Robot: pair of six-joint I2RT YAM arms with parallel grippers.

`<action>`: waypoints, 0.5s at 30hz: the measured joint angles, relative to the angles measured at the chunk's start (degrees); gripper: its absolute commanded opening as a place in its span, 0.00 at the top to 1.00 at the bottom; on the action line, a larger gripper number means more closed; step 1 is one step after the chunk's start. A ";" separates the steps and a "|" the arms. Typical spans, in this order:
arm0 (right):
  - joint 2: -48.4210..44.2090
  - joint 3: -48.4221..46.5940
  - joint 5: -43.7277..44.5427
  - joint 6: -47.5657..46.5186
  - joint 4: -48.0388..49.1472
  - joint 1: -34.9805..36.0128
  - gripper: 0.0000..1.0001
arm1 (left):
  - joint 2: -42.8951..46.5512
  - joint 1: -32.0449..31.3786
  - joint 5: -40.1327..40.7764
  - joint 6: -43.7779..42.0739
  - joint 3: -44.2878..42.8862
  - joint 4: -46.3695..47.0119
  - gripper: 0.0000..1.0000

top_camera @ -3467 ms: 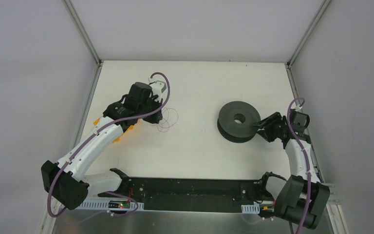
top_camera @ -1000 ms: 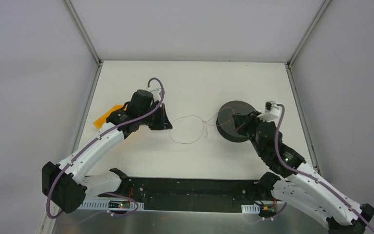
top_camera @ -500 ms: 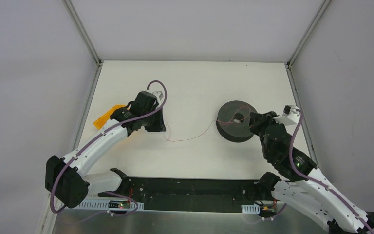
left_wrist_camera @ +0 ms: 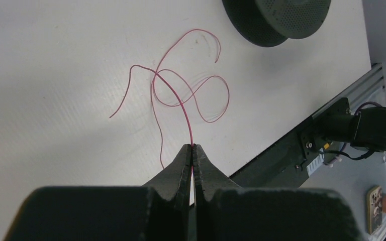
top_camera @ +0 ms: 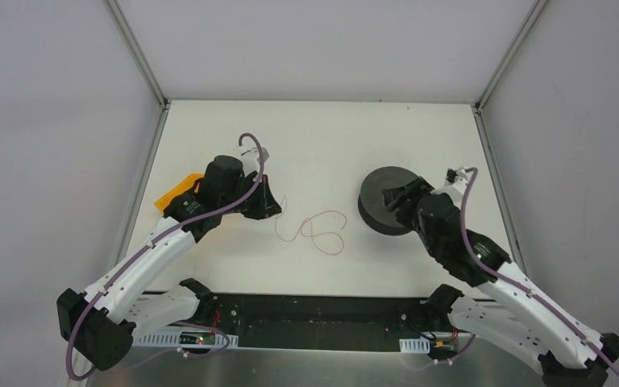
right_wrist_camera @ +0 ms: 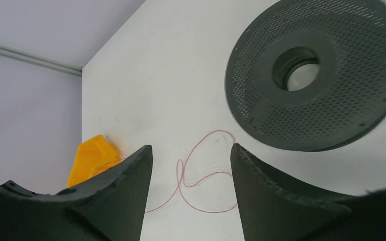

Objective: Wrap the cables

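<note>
Your left arm [top_camera: 141, 262] and right arm [top_camera: 524, 302]: white link shells, black joint housings. Thick purple cable [top_camera: 462, 214] clipped along each (loops free near wrist). Fingers [right_wrist_camera: 266, 196] matte black, wedge-shaped. Black base plate [top_camera: 314, 321] joins your shoulders.

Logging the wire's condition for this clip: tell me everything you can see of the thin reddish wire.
The wire is a single hair-fine, reddish-brown strand that looks flexible. It lies slack on the white table in a few loose loops that cross over one another. One stretch rises to the left gripper, which is shut on it. The loops stop short of the dark grey spool, and none of the wire appears wound on it. Nothing else touches the wire.
</note>
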State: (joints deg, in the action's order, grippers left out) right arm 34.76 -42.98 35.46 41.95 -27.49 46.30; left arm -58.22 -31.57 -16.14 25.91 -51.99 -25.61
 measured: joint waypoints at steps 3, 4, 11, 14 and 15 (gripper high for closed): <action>9.16 -2.62 -4.35 3.19 3.67 -0.04 0.38 | 2.29 0.00 -1.70 -1.36 1.81 2.86 1.00; 13.29 -4.35 -6.14 4.48 4.57 -0.04 0.38 | 2.82 0.00 -2.03 -1.79 2.45 3.67 1.00; 35.78 -15.28 -19.69 14.45 11.39 -0.02 0.38 | 2.99 -0.02 -3.13 -3.26 4.57 6.08 1.00; 40.41 -17.55 -24.06 18.73 12.76 -0.02 0.38 | 2.95 -0.02 -3.30 -3.48 4.72 7.06 1.00; 41.59 -17.97 -25.16 19.89 13.33 -0.02 0.39 | 2.95 -0.13 -3.37 -3.52 4.81 7.50 1.00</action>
State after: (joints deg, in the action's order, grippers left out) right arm 76.36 -60.95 10.31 61.84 -14.15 46.28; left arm -55.27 -31.70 -19.51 22.39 -47.18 -18.11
